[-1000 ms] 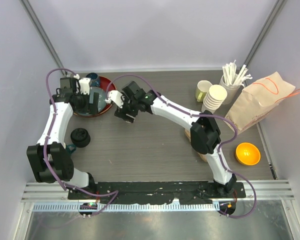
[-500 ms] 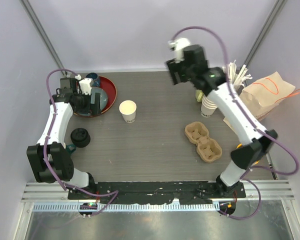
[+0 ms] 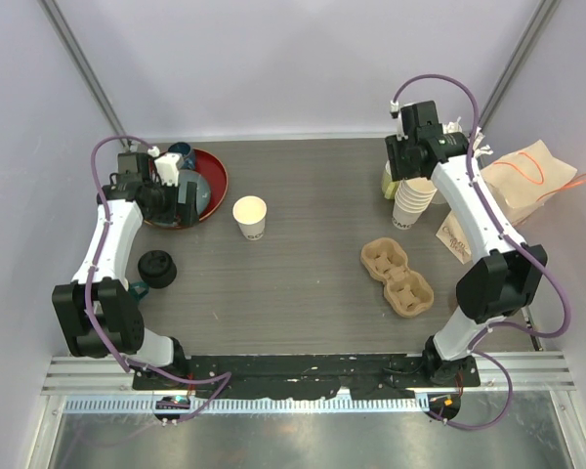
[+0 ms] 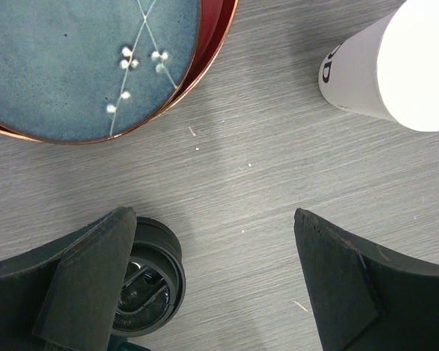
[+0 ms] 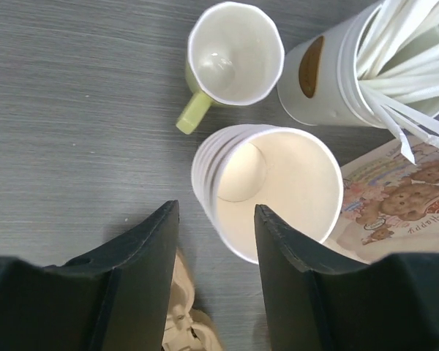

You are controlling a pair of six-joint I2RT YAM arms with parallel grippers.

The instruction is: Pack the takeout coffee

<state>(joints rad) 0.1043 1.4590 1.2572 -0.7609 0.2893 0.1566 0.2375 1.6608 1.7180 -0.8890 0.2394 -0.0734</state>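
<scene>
Stack of black-printed cream paper cups [image 5: 278,186] upright on grey worktop [image 3: 303,195]. Yellow-green ceramic mug [image 5: 230,55] just beside it. White cup holding white sticks [image 5: 329,80] near both. Blue glazed plate [image 4: 80,58] inside red bowl [image 4: 216,40].

Little is legible. The cream-white paper cup [image 4: 366,66], ahead and to the right of the left pincer [image 4: 214,227], has black print on its wall. Only two rounded characters show, perhaps "O" and "D" — the rest curves out of sight. Right of the right pincer [image 5: 216,212], a cream paper sheet printed with bear drawings [image 5: 395,197] bears small brown script — upside down, perhaps "Happy".
</scene>
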